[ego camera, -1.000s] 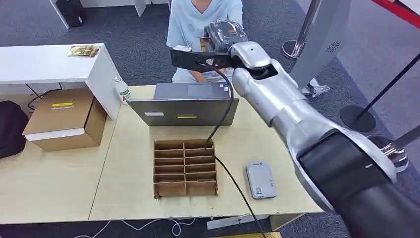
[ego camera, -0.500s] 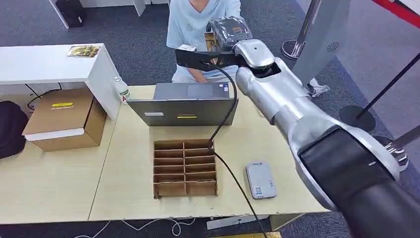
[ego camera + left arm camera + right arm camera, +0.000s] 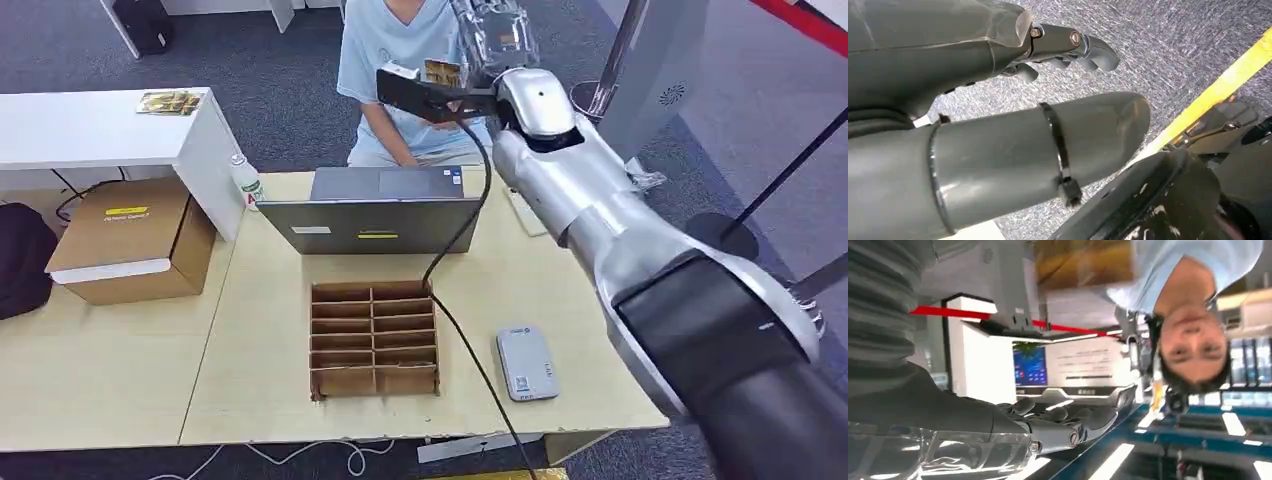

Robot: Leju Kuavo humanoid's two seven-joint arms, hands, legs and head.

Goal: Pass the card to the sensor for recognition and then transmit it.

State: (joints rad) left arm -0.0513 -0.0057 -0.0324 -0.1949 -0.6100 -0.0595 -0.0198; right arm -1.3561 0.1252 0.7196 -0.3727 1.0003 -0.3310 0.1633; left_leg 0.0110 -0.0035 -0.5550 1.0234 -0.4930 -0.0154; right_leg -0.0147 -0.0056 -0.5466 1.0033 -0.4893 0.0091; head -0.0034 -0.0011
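Overhead, table: a pale wood table stands on grey carpet, with a second pale top butted against its left side.
Laptop: a grey laptop sits open at the far edge, its lid facing the robot.
Divider box: a brown cardboard box split into two columns of small compartments lies in the middle of the table, just nearer than the laptop.
Sensor: a flat grey sensor lies near the front edge, right of the divider box and apart from it.
Cable: a black cable runs from the raised wrist down across the table and over its front edge.
Right hand: the right hand is lifted high beyond the laptop, in front of a seated person in a light blue shirt.
Card: a yellowish card shows beside that hand, over the person's chest; I cannot tell whether the fingers grip it.
Left hand: the left hand hangs over grey carpet with a yellow floor stripe, fingers held out nearly straight, holding nothing.
Room, left: a white desk, a brown carton and a small bottle.
Room, right: black stanchion bases on the carpet.
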